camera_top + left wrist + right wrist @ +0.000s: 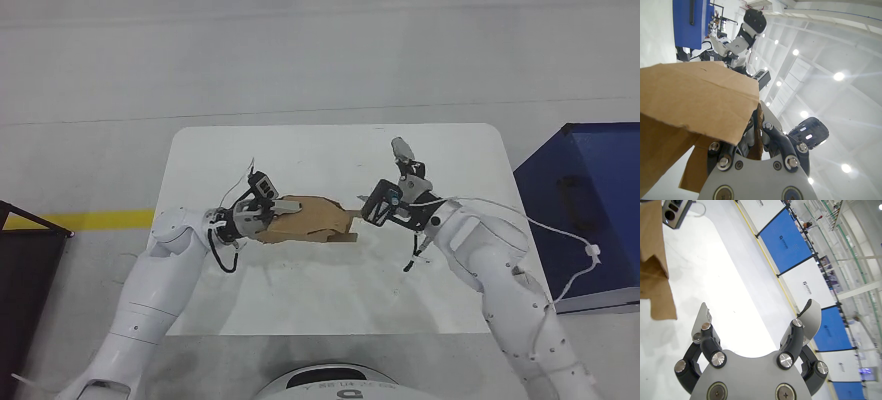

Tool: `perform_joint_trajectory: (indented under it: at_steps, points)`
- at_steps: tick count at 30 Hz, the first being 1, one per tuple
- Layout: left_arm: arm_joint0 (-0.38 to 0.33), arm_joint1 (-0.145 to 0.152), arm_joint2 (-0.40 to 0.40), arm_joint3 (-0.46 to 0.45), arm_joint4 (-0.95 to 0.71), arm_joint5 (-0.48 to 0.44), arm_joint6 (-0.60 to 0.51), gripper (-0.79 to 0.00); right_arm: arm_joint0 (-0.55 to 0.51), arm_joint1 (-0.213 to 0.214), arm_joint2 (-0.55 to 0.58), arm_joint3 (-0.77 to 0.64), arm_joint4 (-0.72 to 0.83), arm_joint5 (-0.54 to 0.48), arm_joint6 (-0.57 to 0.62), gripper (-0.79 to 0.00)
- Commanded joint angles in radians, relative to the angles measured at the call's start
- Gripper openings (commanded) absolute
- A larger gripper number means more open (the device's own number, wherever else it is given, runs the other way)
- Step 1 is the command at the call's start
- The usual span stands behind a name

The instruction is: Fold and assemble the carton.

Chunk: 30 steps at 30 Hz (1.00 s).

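Carton [315, 217] mid-table [300, 295], well in from every edge | left gripper [756, 130] jaws clamped on its end | right gripper [757, 306] jaws apart, I see it just beside the opposite edge

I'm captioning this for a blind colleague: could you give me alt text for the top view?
A brown, partly folded carton is at the middle of a white table, one end gripped by the left hand. The open right hand is close by the other end; a blue bin stands beside the table.
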Motion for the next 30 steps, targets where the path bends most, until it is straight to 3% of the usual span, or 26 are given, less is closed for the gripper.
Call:
perform_joint_trajectory:
  at_steps: [1, 14, 19, 30]
  points:
    - [-0.002, 0.001, 0.003, -0.004, 0.002, 0.003, 0.003, -0.785, 0.021, 0.001, 0.005, 0.018, 0.072, -0.055, -0.032, 0.0]
    - [-0.009, -0.001, 0.014, 0.002, -0.031, -0.003, 0.055, -0.785, 0.06, 0.003, -0.054, 0.079, 0.307, -0.26, -0.199, 0.0]
    - [-0.006, 0.001, 0.016, -0.004, -0.029, -0.001, 0.059, -0.785, 0.074, 0.003, -0.048, 0.108, 0.352, -0.216, -0.188, 0.0]
    - [-0.006, 0.011, 0.019, -0.027, 0.021, 0.012, 0.026, -0.785, 0.113, 0.012, 0.008, 0.156, 0.285, -0.144, -0.102, 0.0]
